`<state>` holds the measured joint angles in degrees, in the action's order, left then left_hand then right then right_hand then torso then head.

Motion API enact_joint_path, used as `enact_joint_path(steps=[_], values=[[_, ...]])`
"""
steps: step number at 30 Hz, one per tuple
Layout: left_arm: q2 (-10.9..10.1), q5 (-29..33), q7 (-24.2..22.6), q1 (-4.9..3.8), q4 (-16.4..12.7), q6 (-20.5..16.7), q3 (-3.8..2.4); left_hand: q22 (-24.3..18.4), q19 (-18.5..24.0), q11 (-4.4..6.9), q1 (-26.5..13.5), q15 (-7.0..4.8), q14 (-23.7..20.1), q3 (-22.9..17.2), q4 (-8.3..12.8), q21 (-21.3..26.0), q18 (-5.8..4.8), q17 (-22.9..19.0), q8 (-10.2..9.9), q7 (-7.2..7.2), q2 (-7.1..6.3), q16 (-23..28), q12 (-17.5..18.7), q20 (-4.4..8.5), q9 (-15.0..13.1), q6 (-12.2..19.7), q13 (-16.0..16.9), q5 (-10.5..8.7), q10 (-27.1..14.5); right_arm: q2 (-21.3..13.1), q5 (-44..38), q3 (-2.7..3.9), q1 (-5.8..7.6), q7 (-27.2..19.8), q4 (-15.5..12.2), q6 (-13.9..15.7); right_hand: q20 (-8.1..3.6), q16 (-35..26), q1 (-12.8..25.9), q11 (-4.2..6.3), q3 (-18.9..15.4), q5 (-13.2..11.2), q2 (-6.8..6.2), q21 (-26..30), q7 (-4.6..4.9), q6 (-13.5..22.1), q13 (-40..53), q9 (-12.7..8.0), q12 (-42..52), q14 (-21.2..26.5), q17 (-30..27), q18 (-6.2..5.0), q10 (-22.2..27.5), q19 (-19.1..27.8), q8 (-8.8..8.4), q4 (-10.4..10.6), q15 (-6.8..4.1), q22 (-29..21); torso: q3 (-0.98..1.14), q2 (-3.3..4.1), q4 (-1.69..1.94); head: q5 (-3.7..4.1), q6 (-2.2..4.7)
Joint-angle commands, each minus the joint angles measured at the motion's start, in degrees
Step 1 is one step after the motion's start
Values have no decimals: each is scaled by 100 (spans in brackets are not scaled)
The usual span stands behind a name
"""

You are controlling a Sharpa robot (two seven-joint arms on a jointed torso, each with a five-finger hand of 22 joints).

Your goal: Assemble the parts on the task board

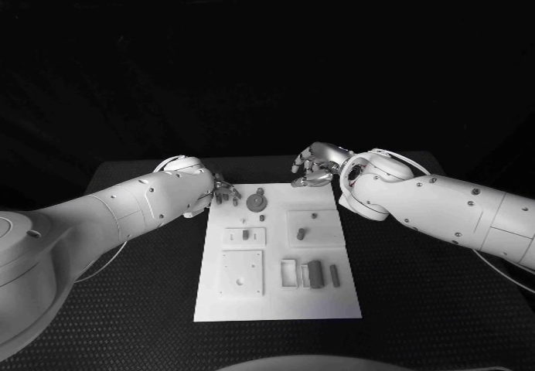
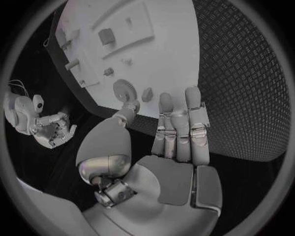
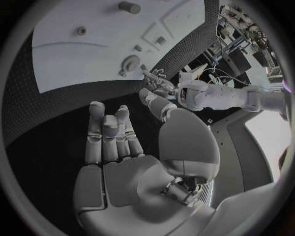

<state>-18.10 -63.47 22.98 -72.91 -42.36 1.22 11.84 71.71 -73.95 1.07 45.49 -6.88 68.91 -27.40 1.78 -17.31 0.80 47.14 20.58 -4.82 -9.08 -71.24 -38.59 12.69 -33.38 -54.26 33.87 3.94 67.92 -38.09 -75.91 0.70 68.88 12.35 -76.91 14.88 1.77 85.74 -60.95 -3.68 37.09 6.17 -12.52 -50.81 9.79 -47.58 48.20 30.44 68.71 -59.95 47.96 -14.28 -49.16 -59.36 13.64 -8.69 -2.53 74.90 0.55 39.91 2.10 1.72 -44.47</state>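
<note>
From above, the left hand (image 1: 219, 192) is down at the far left corner of the white board (image 1: 279, 305), fingers loosely apart and holding nothing; a round gear (image 1: 257, 202) lies just beside its fingertips. The right hand (image 1: 320, 165), half curled and empty, hangs past the board's far edge.

At the left wrist, the gear (image 2: 125, 89) sits just beyond the straightened fingers (image 2: 178, 123), so the reach looks like the step in hand; next, closing around the small peg beside the gear.

At the right wrist, the fingers (image 3: 110, 132) are curled over bare table, with small pegs (image 3: 129, 7) standing nearby on the board.

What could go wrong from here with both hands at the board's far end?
1. The left hand is close beside the gear; a careless reach may knock it off its place.
2. The right hand hovers open off the board's far corner, so closing in may make the hands collide.
</note>
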Motion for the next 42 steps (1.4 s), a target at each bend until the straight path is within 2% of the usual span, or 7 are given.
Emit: enact_joint_path(steps=[1,8,13,19,20,24,42], values=[[41,-32,-96,23,11,67,-2,27,-75,3,18,-50,82,44,18,2,91,18,-2,-49,121,-35,20,7,-13,-42,-9,-13,71,4,-10,2,1,-26,-11,-50,-8,23,6,-4,-1,-18,44,19,28,7,-8,-7,40,21,-4,-72,53,7,32,37,11,96,2,-4,4,4,-6],[74,7,-121,69,54,87,-3,76,-108,28,77,-75,120,116,94,-18,90,38,1,-21,244,-56,28,26,-19,-136,-21,-5,130,6,-10,2,1,-26,-12,-51,-8,24,5,-4,-1,-18,44,18,28,7,-8,-8,41,20,-4,-72,53,6,33,38,11,96,1,-1,2,10,-19],[89,7,-128,83,73,53,-3,84,-110,32,79,-79,124,131,104,-18,89,41,-2,-17,261,-56,34,29,-19,-151,-25,0,137,8,-11,2,1,-24,-13,-54,-8,24,4,-4,0,-18,44,18,28,7,-9,-8,42,20,-4,-72,53,6,34,37,11,96,3,-1,4,24,-20],[98,31,-135,83,97,46,-4,103,-113,39,111,-87,129,151,142,-15,85,46,-13,-9,347,-55,48,36,-17,-182,-35,8,153,1,-11,2,2,-17,-24,-69,-9,25,3,-4,0,-18,44,18,28,7,-10,-9,43,20,-5,-72,52,6,35,38,12,96,0,2,4,22,-23],[96,53,-138,84,95,39,-4,112,-112,43,142,-88,131,160,176,-12,81,50,-19,-8,408,-54,56,38,-17,-197,-40,-21,158,3,-11,2,2,-18,-23,-68,-9,25,3,-4,0,-18,44,18,28,7,-10,-10,43,20,-5,-72,52,6,35,38,12,96,2,2,5,23,-25],[102,90,-149,84,87,30,-5,133,-121,50,223,-96,140,162,243,-11,77,57,-20,3,517,-54,67,45,-21,-244,-48,-57,181,20,-11,2,2,-19,-11,-74,-9,25,3,-4,0,-18,44,18,28,7,-10,-10,44,20,-5,-72,52,6,36,39,12,96,2,-2,8,25,-31],[99,242,-139,87,75,-58,-6,199,-181,82,557,-126,193,137,464,-8,54,89,-14,37,730,-73,118,70,-50,-392,-80,-70,279,32,-11,2,2,-13,4,-104,-9,26,3,-4,0,-18,45,18,28,9,-12,-13,46,20,-6,-72,53,6,38,41,12,96,0,-2,8,25,-42]])
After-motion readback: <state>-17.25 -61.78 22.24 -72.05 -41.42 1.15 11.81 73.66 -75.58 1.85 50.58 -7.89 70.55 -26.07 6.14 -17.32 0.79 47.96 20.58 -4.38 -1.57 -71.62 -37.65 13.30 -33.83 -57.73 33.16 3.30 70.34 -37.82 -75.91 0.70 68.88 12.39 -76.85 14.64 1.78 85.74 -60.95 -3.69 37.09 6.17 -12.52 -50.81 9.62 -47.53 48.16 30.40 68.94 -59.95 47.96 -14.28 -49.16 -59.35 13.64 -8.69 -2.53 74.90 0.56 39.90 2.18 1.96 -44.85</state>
